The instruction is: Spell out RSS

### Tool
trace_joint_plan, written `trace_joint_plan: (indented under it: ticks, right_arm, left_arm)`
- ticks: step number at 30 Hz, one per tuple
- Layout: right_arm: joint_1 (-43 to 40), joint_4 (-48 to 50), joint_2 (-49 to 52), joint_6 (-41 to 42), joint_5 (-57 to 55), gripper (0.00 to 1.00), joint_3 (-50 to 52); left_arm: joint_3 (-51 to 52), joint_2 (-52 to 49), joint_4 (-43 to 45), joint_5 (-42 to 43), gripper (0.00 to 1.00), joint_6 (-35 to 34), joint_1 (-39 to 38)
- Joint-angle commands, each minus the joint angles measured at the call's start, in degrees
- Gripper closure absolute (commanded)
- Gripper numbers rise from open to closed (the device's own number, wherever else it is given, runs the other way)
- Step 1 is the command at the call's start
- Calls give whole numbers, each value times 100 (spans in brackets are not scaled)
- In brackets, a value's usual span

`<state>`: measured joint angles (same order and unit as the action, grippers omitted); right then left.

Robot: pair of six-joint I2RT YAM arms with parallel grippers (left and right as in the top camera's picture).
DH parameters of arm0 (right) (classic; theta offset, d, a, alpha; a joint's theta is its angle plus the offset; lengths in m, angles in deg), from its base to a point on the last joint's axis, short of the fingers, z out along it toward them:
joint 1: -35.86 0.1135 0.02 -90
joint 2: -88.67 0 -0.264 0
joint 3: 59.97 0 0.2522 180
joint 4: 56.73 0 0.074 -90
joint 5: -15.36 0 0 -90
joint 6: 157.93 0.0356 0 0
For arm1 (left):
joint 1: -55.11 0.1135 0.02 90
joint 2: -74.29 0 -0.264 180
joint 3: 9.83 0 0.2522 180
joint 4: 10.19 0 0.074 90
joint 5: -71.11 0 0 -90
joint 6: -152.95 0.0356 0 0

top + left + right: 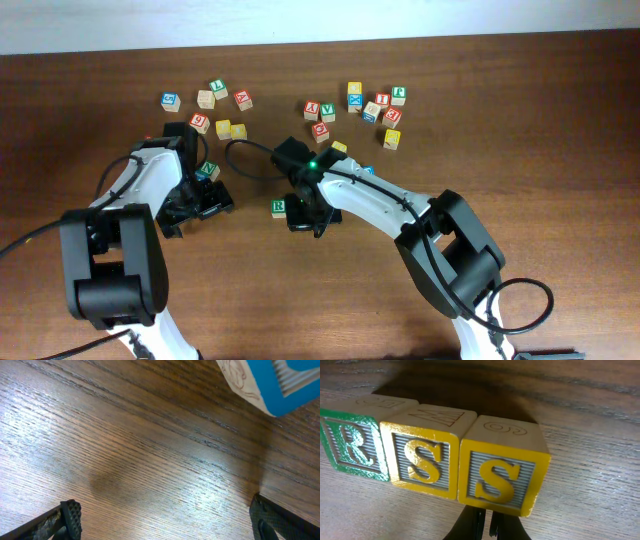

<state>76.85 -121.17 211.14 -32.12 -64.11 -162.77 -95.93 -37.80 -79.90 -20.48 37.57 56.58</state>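
Observation:
In the right wrist view three cubes stand side by side in a row: the green R cube (352,447), a yellow S cube (422,462) and a second yellow S cube (497,475). They touch one another. My right gripper (487,522) is shut, with its fingertips just in front of the second S cube. In the overhead view only the green R cube (279,207) shows; the right gripper (305,215) covers the S cubes. My left gripper (165,520) is open and empty over bare wood, also seen from overhead (195,212).
A blue-faced cube (270,380) lies just beyond the left gripper. Several loose cubes are scattered at the back left (205,98) and the back middle (375,105). A yellow cube (339,147) sits behind the right arm.

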Motion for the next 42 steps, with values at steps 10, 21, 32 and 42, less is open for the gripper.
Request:
trace_joint_plan:
  ticks: [10, 21, 32, 42]
  right_arm:
    - [31, 37, 70, 24, -223, 96, 39]
    - [31, 105, 70, 24, -223, 96, 39]
    - [28, 15, 46, 20, 131, 96, -22]
    - [-131, -984, -247, -284, 92, 96, -660]
  left_arm:
    - [-90, -72, 11, -83, 1, -92, 15]
    - [-90, -72, 11, -83, 1, -92, 15]
    - [-90, -72, 11, -83, 1, -92, 15]
    - [-90, -72, 11, -83, 1, -92, 15]
